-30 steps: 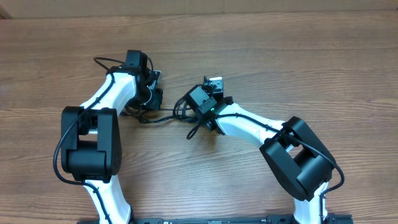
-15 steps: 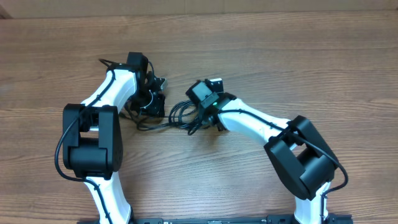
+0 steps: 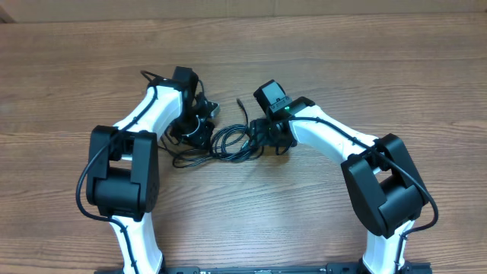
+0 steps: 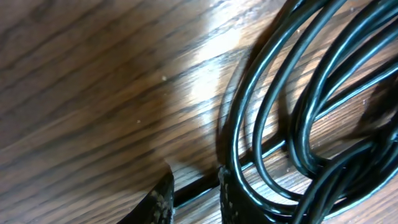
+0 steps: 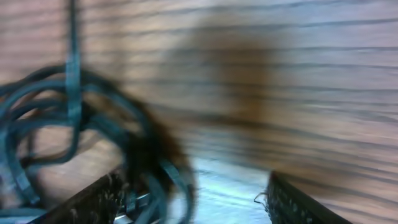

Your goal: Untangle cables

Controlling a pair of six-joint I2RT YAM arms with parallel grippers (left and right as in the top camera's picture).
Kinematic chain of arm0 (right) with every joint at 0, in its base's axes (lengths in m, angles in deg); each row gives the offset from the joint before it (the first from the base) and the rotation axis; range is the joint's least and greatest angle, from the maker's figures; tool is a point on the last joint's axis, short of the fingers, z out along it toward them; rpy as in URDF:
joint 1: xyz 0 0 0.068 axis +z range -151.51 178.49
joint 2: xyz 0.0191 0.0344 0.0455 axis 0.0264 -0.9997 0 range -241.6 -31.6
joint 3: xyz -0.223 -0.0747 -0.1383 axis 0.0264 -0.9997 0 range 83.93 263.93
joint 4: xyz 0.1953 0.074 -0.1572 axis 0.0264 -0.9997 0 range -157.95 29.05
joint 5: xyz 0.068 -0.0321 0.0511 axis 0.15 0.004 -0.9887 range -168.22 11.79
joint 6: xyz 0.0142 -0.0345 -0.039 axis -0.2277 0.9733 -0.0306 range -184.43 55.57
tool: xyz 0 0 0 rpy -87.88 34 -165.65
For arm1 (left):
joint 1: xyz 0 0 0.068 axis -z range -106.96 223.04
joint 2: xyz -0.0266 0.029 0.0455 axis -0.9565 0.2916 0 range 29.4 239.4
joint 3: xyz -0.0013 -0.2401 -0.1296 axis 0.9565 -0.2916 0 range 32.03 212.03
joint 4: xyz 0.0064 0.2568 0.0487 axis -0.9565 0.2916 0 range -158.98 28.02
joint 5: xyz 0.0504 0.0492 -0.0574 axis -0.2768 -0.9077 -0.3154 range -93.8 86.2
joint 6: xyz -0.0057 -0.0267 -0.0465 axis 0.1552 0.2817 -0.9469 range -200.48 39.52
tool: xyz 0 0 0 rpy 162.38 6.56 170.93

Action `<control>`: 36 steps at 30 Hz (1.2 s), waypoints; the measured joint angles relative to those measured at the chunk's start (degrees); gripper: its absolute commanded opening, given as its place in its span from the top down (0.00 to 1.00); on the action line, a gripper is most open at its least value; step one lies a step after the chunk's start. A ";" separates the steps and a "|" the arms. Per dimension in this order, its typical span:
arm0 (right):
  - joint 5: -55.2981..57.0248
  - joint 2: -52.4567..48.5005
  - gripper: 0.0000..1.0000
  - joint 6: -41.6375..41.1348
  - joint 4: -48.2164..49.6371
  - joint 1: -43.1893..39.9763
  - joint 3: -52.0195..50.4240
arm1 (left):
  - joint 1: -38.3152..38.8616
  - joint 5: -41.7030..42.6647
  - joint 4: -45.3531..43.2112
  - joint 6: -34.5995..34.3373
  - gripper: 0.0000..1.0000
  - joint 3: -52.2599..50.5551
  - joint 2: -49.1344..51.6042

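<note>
Now, near edge: the left arm [image 3: 122, 179] and right arm [image 3: 384, 186] rise well apart from the wooden table [image 3: 243, 221].
Near-left strand: one loose tail of the cables [image 3: 232, 143] trails toward the near left of the bundle.
Cables: a loose black coil at mid-table, lying between the two grippers and still looped on itself.
Left gripper [image 4: 194, 198]: just left of the coil, jaws parted by a narrow slit. One strand lies on the wood between them with room to spare, so nothing is held.
Right gripper [image 5: 196, 199]: just right of the coil, jaws spread wide. Blurred loops sit against its left finger, but it grasps nothing.
Far end: a plug tip [image 3: 240, 100] sticks out beyond the coil toward the far side.
Changed: a second ago the left jaws were pinched shut and the right gripper sat over the coil. Both have since opened and both arms have swung right, leaving the coil uncovered.
Meaning: this looks like a release between pulls. The loops seem hardly separated, so a fresh grasp on a single strand or plug is probably needed.
</note>
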 measured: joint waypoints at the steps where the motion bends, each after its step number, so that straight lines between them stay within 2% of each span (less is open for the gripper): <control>1: -1.05 0.00 0.26 0.70 0.20 0.07 0.00 | 0.24 -0.22 0.26 0.00 0.74 0.07 0.00; 6: -3.37 0.00 0.26 3.85 1.01 0.48 0.00 | 1.51 -1.07 1.75 0.00 0.79 0.04 0.02; 8: -2.80 0.00 0.26 4.57 0.59 0.48 0.00 | 1.84 -1.55 2.01 0.00 0.78 0.04 0.02; 16: 3.58 0.00 0.27 7.80 -4.33 0.59 0.07 | 2.80 -3.63 0.79 -0.07 0.80 -1.05 -0.61; 24: 9.22 -0.02 0.27 7.32 -7.76 0.76 0.07 | 4.22 -5.57 -3.41 -0.17 0.73 -4.90 -2.97; 26: 10.58 -0.02 0.27 6.84 -8.48 0.63 0.04 | 4.83 -6.36 -3.98 -0.22 0.79 -5.44 -3.34; 29: 11.69 -0.02 0.27 6.43 -8.92 0.02 0.04 | 5.40 -6.36 -4.13 -0.17 0.96 -5.75 -3.50; 36: 12.44 -0.02 0.27 5.99 -9.31 -0.98 0.07 | 6.45 -6.01 -5.16 -0.26 0.96 -6.88 -3.87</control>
